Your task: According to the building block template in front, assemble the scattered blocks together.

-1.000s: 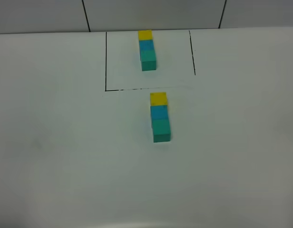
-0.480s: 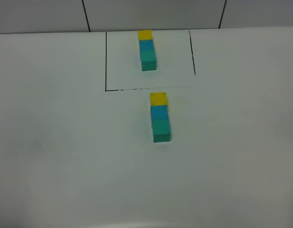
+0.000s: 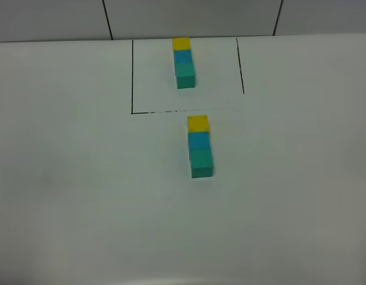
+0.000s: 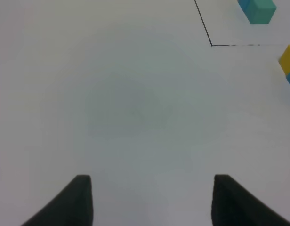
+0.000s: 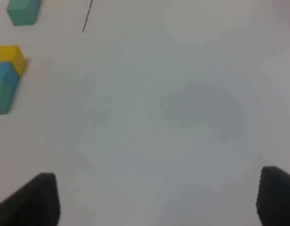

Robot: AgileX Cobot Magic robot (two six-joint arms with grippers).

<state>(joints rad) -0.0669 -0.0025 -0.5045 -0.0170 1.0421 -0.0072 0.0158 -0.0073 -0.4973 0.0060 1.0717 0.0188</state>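
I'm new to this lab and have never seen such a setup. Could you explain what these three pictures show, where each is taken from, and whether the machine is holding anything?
The machine is a robot with two arms, each ending in a grasping tool. One picture comes from a camera mounted high above the white table. The other two come from small cameras on each arm's wrist, looking past the dark tips of the tool.

On the table, inside a thin black frame, stands the template row: yellow, blue and teal-green cubes touching. Just in front of the frame lies a second row of loose cubes in the same colour order, also touching.

The left tool and the right tool are both open with only bare table between the tips. Nothing is held, and neither arm appears in the high view.
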